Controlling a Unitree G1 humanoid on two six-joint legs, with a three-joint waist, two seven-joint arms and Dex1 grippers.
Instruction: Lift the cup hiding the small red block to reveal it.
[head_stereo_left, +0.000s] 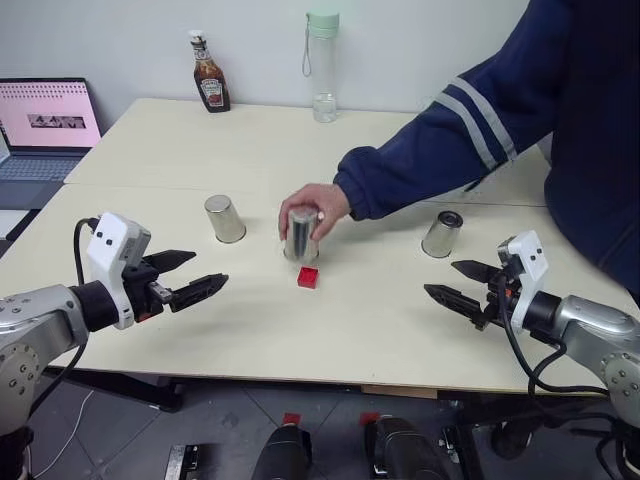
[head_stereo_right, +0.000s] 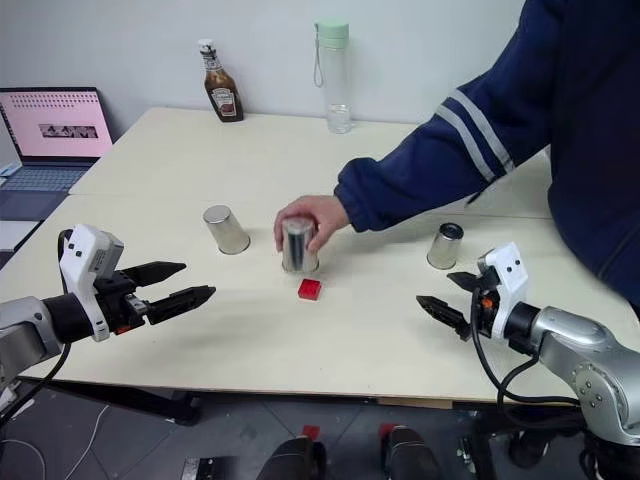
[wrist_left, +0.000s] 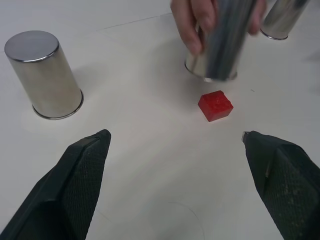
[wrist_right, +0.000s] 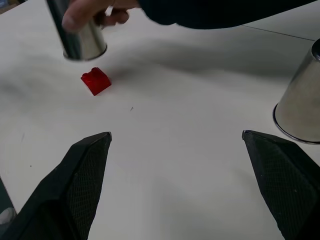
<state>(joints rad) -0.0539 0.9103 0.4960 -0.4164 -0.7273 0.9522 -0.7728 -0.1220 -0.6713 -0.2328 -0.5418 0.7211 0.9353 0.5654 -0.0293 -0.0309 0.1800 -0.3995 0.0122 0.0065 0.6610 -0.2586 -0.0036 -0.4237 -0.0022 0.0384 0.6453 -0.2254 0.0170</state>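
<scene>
The small red block (head_stereo_left: 308, 277) lies uncovered on the cream table (head_stereo_left: 350, 330), near the middle. Just behind it a person's hand (head_stereo_left: 320, 203) grips the middle silver cup (head_stereo_left: 301, 236), mouth down and slightly tilted in the left wrist view. Two more upturned cups stand apart, one to the left (head_stereo_left: 224, 218) and one to the right (head_stereo_left: 441, 233). My left gripper (head_stereo_left: 208, 270) hovers open at the front left, pointing toward the block. At the front right my right gripper (head_stereo_left: 440, 277) is open too, aimed inward. Neither touches anything.
The person's blue sleeve (head_stereo_left: 450, 145) reaches in from the right over the back of the table. A ketchup bottle (head_stereo_left: 210, 80) and a clear bottle with a green cap (head_stereo_left: 323, 70) stand at the far edge. A laptop (head_stereo_left: 45, 125) sits at the far left.
</scene>
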